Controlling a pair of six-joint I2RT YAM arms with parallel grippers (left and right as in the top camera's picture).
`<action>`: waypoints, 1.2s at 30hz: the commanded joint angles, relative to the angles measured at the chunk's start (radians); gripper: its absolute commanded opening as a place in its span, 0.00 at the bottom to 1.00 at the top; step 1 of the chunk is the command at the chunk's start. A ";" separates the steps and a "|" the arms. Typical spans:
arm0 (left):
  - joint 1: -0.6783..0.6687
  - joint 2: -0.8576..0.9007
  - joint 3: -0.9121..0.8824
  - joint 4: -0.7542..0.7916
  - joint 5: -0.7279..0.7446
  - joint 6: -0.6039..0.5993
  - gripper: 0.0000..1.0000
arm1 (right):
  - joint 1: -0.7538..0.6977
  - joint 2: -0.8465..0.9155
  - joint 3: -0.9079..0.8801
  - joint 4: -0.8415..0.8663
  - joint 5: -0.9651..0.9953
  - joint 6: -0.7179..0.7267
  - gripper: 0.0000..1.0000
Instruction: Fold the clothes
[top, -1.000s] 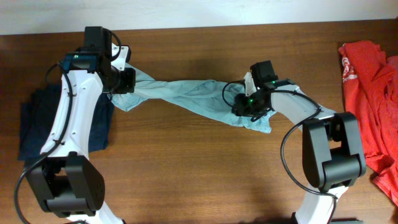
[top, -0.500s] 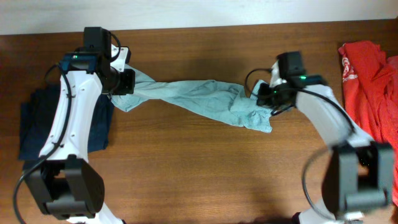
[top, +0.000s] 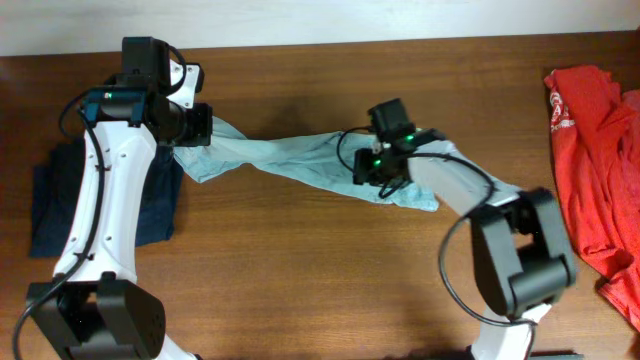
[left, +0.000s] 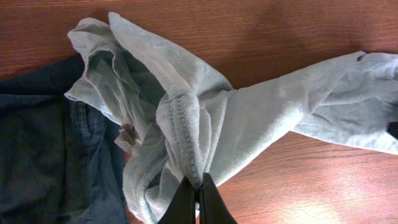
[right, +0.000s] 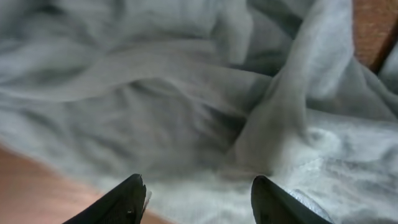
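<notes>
Your left tool (left: 198, 184) pinches the pale T-shirt (left: 249, 118); your right tool (right: 198, 183) hangs spread wide over it.

Wooden table (top: 300, 270), my overhead view.
A twisted pale grey-blue T-shirt (top: 300, 155) stretches across its middle; a dark navy garment (top: 50, 215) lies at the left edge, a red shirt (top: 590, 140) at the right edge.

One camera hangs high above and looks straight down on the whole worktop (top: 300, 280). One rides the left arm by the far left corner, looking down past the left tool (left: 196, 185). One on the right arm is pressed very close. All three see the pale blue shirt (top: 290, 158).
</notes>
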 joint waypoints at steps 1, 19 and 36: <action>0.000 -0.021 0.019 -0.003 0.008 0.012 0.00 | 0.007 0.021 -0.003 0.013 0.180 0.036 0.60; 0.000 -0.021 0.019 -0.018 0.010 0.013 0.01 | 0.005 -0.019 0.002 -0.105 0.379 0.036 0.04; 0.000 -0.380 0.094 -0.012 -0.065 0.046 0.01 | -0.347 -0.856 0.033 -0.301 0.511 -0.074 0.04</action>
